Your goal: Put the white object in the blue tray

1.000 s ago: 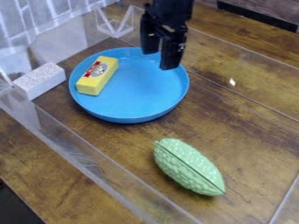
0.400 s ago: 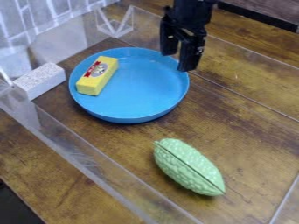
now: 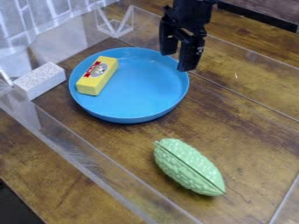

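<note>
While the green ridged pod (image 3: 190, 166) is lying nearest the camera, well in front of the gripper (image 3: 184, 49) and a little to its right, nothing about it is changing. Farther back, the blue tray (image 3: 152, 98) is sitting just in front of and to the left of the gripper, carrying only the yellow bar (image 3: 98, 74) with its red-and-white label on its left side. The white object (image 3: 38, 80) is resting on the surface (image 3: 251, 114) outside the tray, well off to the gripper's left, beside the clear plastic wall (image 3: 70, 131).

Compared with a second ago, the gripper is now hanging over the tray's far right rim instead of its back edge, having drifted right and away from the white object; in the last fraction of a second it is holding its place. Its jaws are standing wide and carrying nothing. By my reading, the pick is not yet begun, and the arm is now farther from the block it needs.

From this angle the fingertips are dark and standing apart, so the gap between them is visible. The arm above the gripper is cut off by the top edge, and whether the fingertips are touching the surface cannot be told.
</note>
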